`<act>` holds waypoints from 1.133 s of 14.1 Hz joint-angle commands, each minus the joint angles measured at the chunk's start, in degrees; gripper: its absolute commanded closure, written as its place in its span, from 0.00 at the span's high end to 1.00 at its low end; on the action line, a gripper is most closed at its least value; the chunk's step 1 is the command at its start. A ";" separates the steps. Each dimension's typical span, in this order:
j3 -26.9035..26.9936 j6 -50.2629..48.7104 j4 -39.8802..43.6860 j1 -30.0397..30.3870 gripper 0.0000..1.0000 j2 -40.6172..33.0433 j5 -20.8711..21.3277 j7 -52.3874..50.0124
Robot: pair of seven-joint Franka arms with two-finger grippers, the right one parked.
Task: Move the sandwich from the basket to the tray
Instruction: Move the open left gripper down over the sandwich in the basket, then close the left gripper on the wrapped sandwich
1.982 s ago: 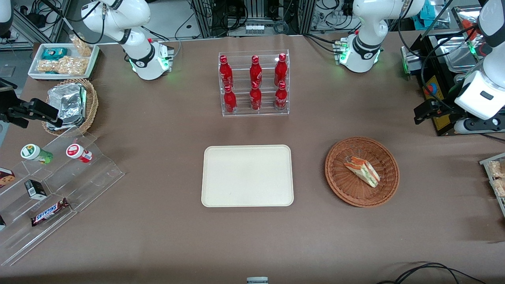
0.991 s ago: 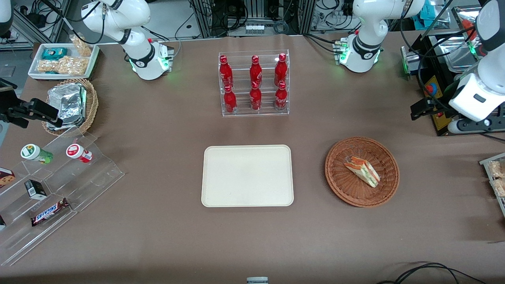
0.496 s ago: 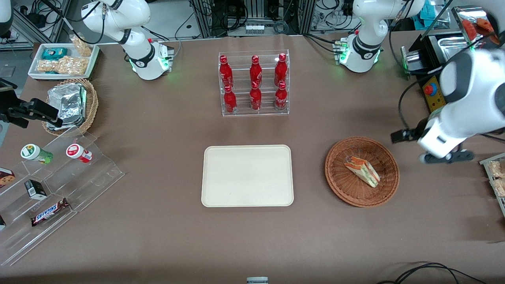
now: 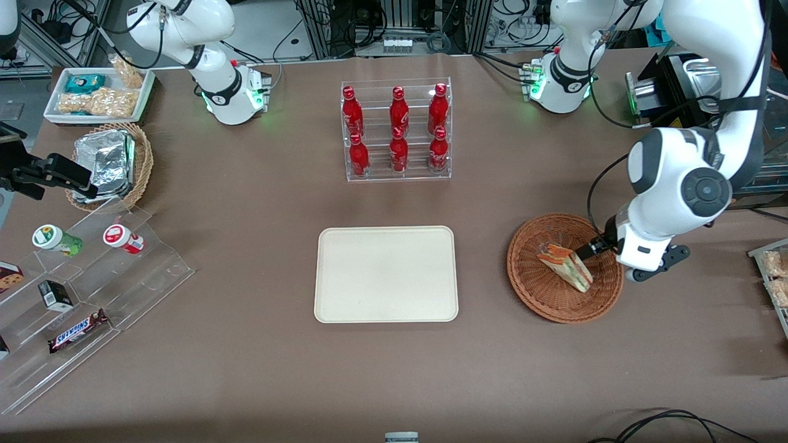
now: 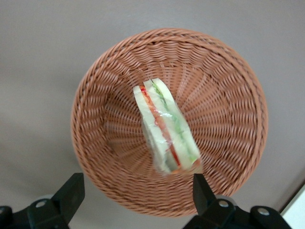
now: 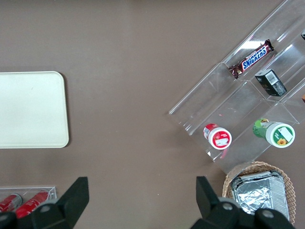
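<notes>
1. Gripper (image 5: 136, 202) above the basket's rim, jaws spread wide, nothing between them.
2. Sandwich (image 5: 167, 129): wrapped triangular wedge, lying just ahead of the jaws in the round woven wicker basket (image 5: 228, 95).
3. Tray (image 4: 386, 274): flat, cream, rounded corners, well apart from the jaws, bare brown table (image 4: 480, 369) between.

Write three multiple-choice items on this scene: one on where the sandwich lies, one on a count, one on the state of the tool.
1. Where is the sandwich?
A. on the tray
B. in the basket
C. on the bare table

2. How many red bottles stand in the clear rack?
A. four
B. six
C. eight

3. What is the tool doing?
A. open above the basket, holding nothing
B. shut on the sandwich
C. resting on the tray

Answers:
1 B, it lies inside the basket, while the tray holds nothing.
2 B, two rows of three.
3 A, its fingers stand wide apart.
</notes>
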 commanded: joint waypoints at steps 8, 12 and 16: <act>0.18 9.31 -0.04 -2.68 1.00 9.25 3.31 -35.37; 0.10 9.40 -0.83 -3.38 0.13 9.53 3.31 -35.91; -0.08 -3.12 5.55 -3.64 0.04 6.89 2.79 -32.50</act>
